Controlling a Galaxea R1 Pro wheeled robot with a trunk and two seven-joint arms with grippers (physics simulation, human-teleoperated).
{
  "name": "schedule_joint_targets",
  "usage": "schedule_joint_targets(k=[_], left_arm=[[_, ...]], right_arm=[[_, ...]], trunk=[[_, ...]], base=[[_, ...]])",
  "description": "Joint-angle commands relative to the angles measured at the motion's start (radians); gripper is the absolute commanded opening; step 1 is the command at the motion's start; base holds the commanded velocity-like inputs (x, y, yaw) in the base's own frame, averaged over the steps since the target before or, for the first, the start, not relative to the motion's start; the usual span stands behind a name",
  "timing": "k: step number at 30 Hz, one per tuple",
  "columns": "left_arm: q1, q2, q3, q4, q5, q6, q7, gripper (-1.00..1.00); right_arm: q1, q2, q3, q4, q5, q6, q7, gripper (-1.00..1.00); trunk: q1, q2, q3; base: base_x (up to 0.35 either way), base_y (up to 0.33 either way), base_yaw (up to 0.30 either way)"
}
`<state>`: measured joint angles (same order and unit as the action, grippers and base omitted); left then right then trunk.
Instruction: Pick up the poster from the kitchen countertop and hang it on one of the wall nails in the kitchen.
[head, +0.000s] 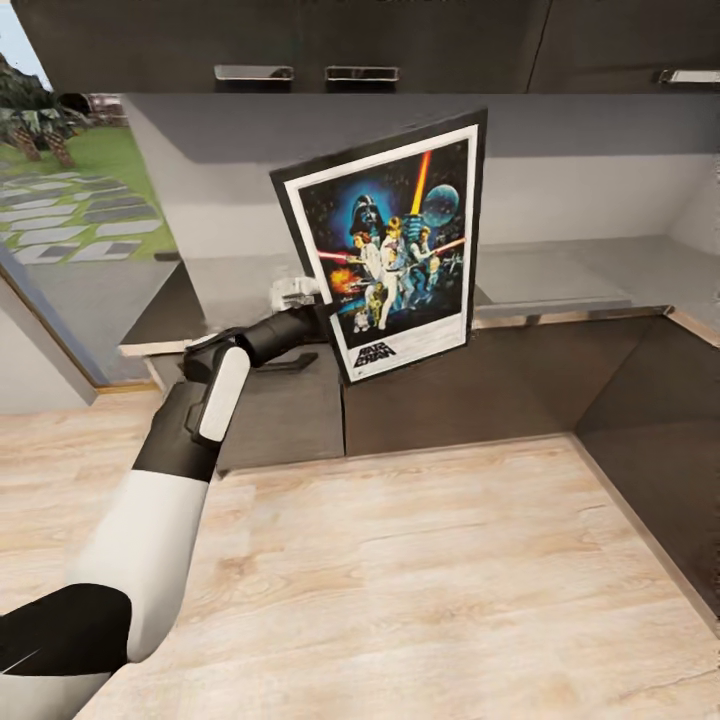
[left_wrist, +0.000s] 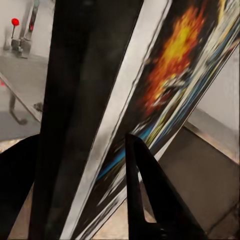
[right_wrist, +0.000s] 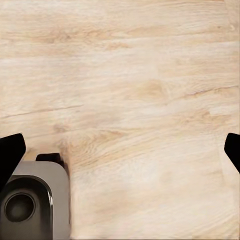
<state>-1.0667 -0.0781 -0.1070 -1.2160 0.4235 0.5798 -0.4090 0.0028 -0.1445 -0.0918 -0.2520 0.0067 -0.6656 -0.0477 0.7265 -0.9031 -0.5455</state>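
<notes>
The right gripper (right_wrist: 120, 145) hangs over the wooden floor (right_wrist: 130, 80), its fingertips spread wide at the edges of the right wrist view, holding nothing. Further forward, the left arm (head: 190, 420) reaches toward the counter. The left gripper (head: 305, 295) is closed on the left edge of the poster (head: 395, 250); in the left wrist view one dark finger (left_wrist: 145, 185) lies against the printed face. The poster is lifted clear of the kitchen countertop (head: 590, 265) and held upright, slightly tilted, in front of the back wall (head: 580, 180). Pickup appears complete. Carrying it to a wall nail and hanging it remain.
</notes>
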Motion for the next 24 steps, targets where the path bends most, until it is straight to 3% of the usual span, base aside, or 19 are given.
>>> schedule_joint_targets(k=[1,8,11,12,18,24], left_arm=[[0.011,0.000,0.001,-0.007,0.008,0.008,-0.013,-1.00],[0.118,0.000,0.001,-0.071,0.010,0.008,-0.101,-1.00],[0.226,-0.001,0.001,-0.085,0.010,0.005,-0.114,-1.00],[0.313,-0.004,-0.003,-0.087,0.011,0.002,-0.116,-1.00],[0.361,-0.012,-0.026,-0.080,0.021,-0.001,-0.126,-1.00],[0.395,-0.012,-0.026,-0.080,0.021,-0.001,-0.126,-1.00]], right_arm=[[0.000,0.000,-0.002,-0.001,0.001,-0.002,-0.001,1.00],[0.000,0.000,-0.003,-0.004,-0.001,-0.003,-0.001,1.00],[-0.003,-0.001,-0.005,-0.013,-0.003,-0.004,-0.002,1.00],[-0.012,-0.002,-0.005,-0.017,-0.004,-0.006,-0.003,1.00],[-0.013,-0.003,-0.014,-0.027,-0.004,-0.028,-0.004,1.00],[-0.013,-0.003,-0.014,-0.027,-0.004,-0.028,-0.004,1.00]], trunk=[[0.000,-0.001,-0.001],[0.000,-0.001,-0.001],[0.000,-0.001,-0.001],[0.000,-0.001,-0.001],[0.000,-0.001,-0.001],[0.000,-0.001,-0.001]], base=[[-0.296,0.000,0.000],[-0.119,0.000,0.000],[-0.012,0.000,0.000],[-0.002,0.000,0.000],[0.000,0.000,0.000],[0.000,0.000,0.000]])
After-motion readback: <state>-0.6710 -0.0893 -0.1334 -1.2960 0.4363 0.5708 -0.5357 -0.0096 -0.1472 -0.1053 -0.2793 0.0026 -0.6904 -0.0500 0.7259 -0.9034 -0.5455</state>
